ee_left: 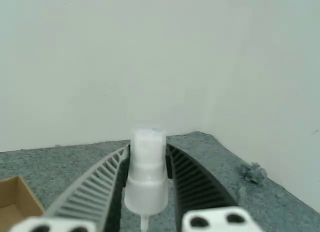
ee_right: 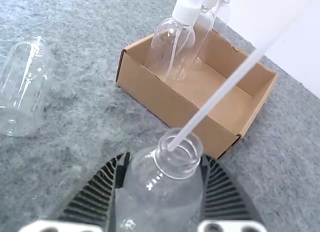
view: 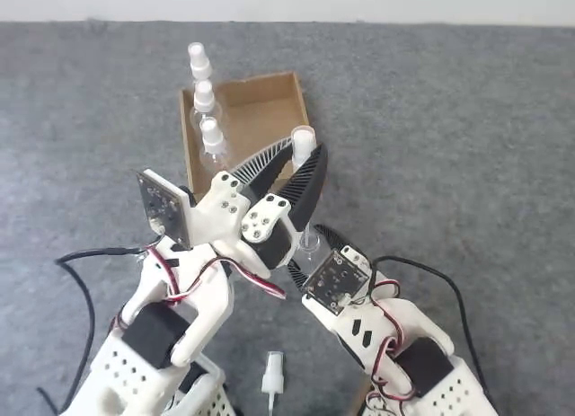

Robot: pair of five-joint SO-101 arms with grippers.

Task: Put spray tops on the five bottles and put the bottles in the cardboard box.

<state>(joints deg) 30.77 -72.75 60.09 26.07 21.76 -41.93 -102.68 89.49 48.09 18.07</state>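
My left gripper is shut on a white spray top, held upright above the table. Its thin tube slants down into the open neck of a clear bottle. My right gripper is shut on that bottle and holds it upright in front of the cardboard box. Three bottles with spray tops stand along one side of the box. A topless clear bottle lies on the carpet beside the box.
One loose spray top lies on the grey carpet near the arms' bases. A black cable runs at the left, another at the right. Half of the box floor is bare.
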